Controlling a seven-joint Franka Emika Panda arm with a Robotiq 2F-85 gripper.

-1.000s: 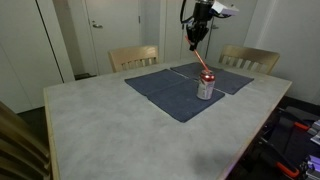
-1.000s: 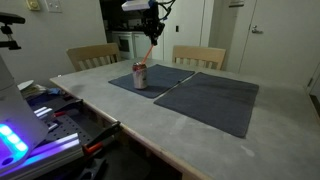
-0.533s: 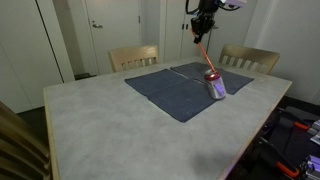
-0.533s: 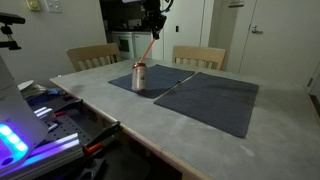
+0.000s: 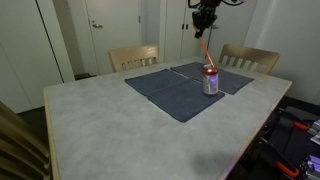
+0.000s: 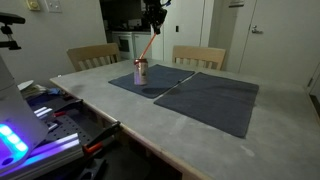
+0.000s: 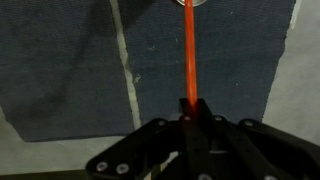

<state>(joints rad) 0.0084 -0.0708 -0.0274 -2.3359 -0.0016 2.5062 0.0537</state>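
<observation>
since the earlier frame the soda can [image 5: 210, 82] has swung back upright from its lean, and the gripper [image 5: 203, 17] has risen a little. the can hangs just above the dark blue placemat [image 5: 165, 95], close to that placemat's edge, where a second mat [image 5: 238, 75] lies just beside it. we judge the orange straw [image 5: 205, 48] slants because its foot sits inside the can while the gripper, jaws clamped on the straw's top end, hangs high above the placemat and off to one side. the arm reaches down from overhead, wrist pointing nearly straight at the placemat.
</observation>
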